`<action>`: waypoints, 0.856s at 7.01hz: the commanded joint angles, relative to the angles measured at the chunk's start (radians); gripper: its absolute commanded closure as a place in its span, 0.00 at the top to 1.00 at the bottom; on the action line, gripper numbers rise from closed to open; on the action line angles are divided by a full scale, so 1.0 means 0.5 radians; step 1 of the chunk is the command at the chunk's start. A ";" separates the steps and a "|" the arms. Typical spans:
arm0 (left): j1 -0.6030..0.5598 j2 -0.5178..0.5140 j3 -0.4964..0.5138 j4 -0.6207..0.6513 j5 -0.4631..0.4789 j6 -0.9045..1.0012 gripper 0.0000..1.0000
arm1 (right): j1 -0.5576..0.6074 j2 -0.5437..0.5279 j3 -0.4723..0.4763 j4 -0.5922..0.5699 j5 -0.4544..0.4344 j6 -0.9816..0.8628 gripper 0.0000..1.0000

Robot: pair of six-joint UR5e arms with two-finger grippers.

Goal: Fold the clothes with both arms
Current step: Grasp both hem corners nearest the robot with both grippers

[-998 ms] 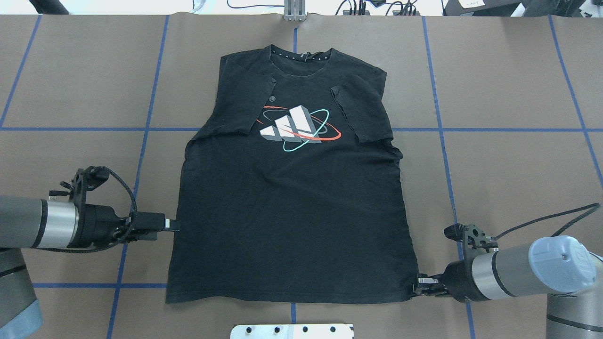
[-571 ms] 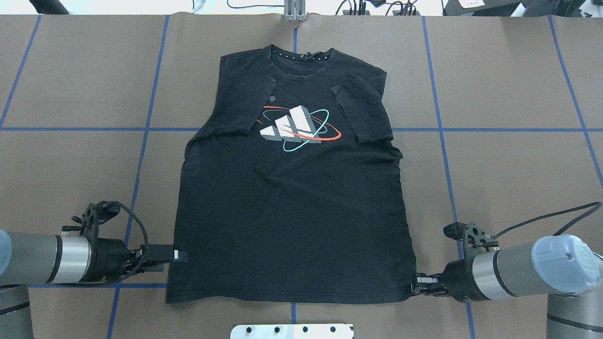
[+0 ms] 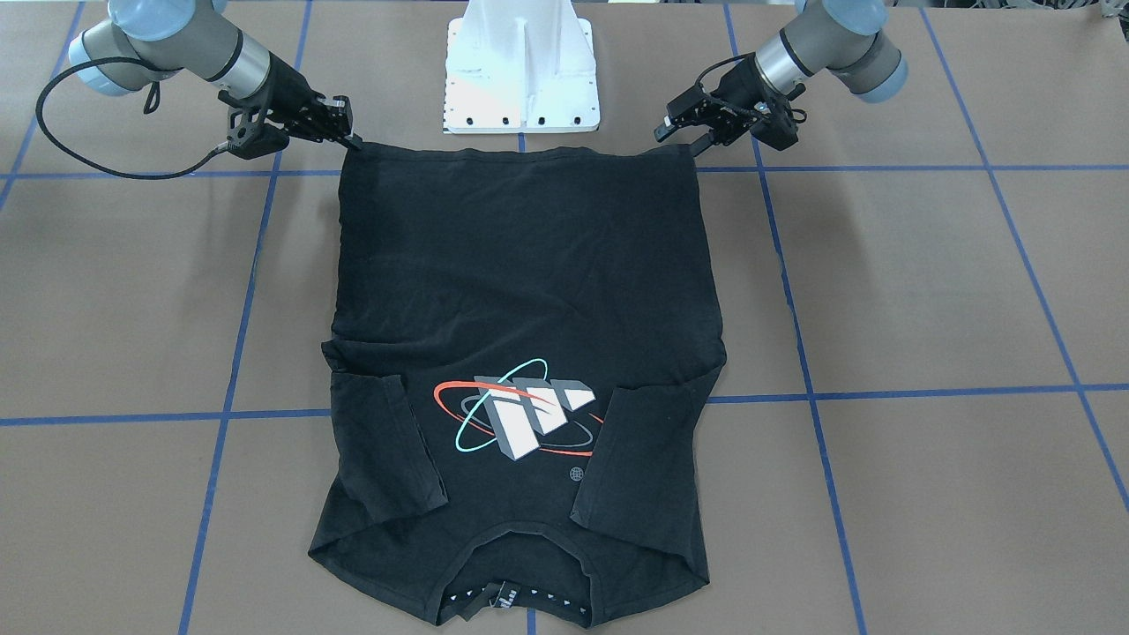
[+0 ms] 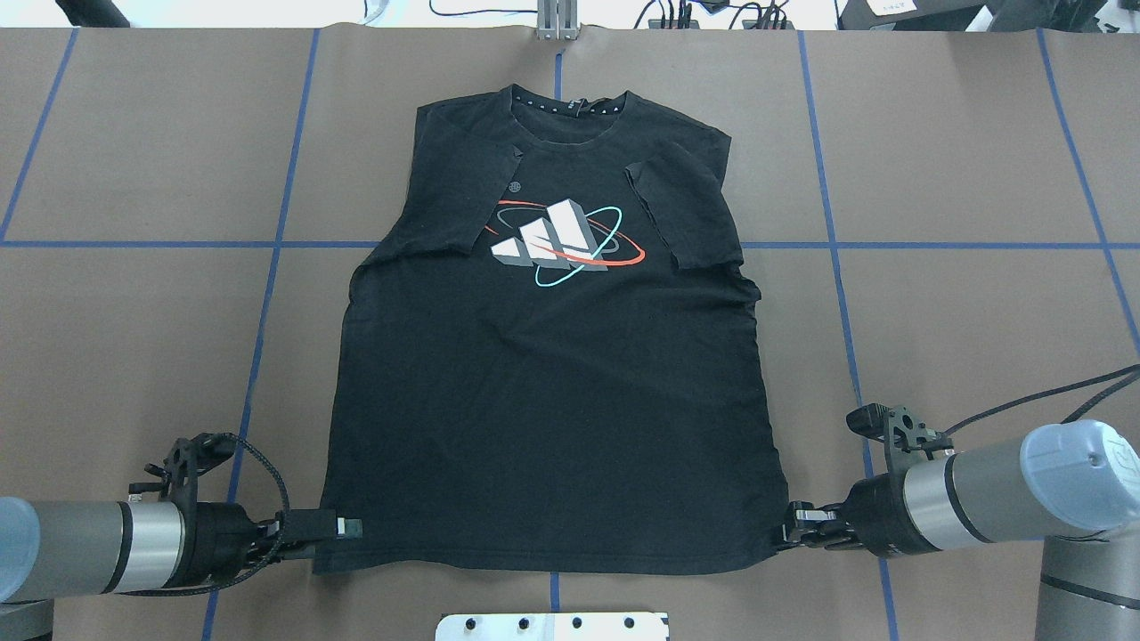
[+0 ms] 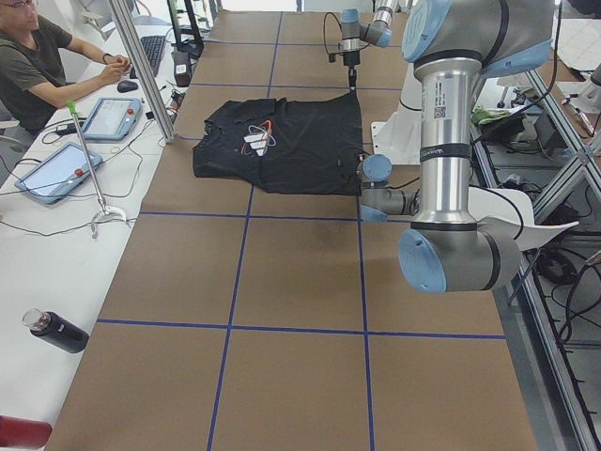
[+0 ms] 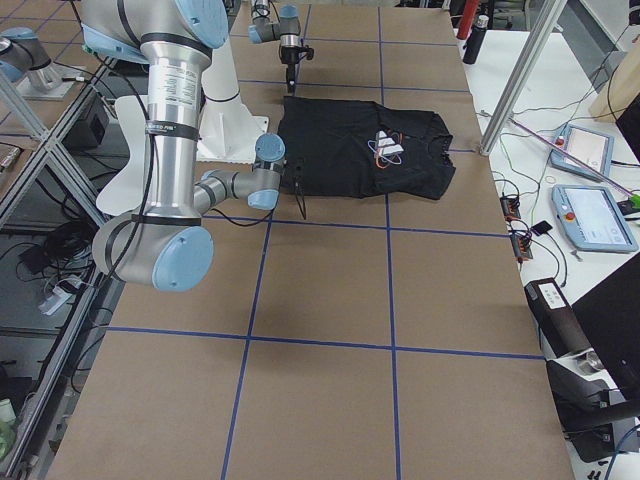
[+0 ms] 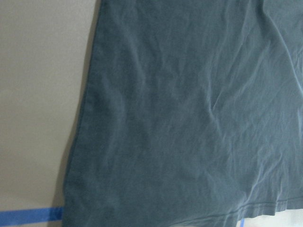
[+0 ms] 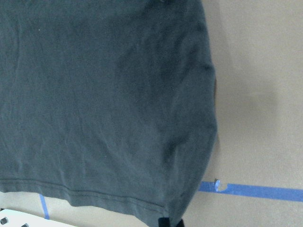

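The black T-shirt (image 4: 552, 401) lies flat on the brown table, logo (image 4: 557, 240) up, collar far from me and both sleeves folded inward. My left gripper (image 4: 346, 528) is low over the shirt's near left hem corner and looks open; its wrist view shows flat cloth (image 7: 189, 118) and bare table but no fingers. My right gripper (image 4: 791, 527) is shut on the near right hem corner, which is raised a little. Its dark fingertips (image 8: 164, 222) show at that corner in the right wrist view. In the front view the left gripper (image 3: 684, 141) and right gripper (image 3: 351, 134) sit at the two hem corners.
The white pedestal base (image 3: 522, 66) stands just behind the hem, between the arms. Blue tape lines (image 4: 267, 294) grid the table. A metal post (image 4: 557, 22) stands at the far edge. An operator (image 5: 38, 56) with tablets sits beyond the far side.
My left gripper has slid along the shirt's left edge from mid-side to the near hem corner. The right gripper has risen slightly, lifting its hem corner.
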 commanded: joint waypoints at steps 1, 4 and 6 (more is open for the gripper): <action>0.008 0.016 0.017 0.003 0.016 -0.002 0.99 | 0.008 0.001 0.006 0.000 0.010 0.000 0.00; 0.060 0.016 0.029 0.018 0.035 -0.002 0.99 | 0.008 0.001 0.003 0.000 0.016 0.000 0.00; 0.070 0.013 0.044 0.021 0.035 -0.002 0.99 | 0.017 0.001 0.009 0.000 0.022 0.000 0.00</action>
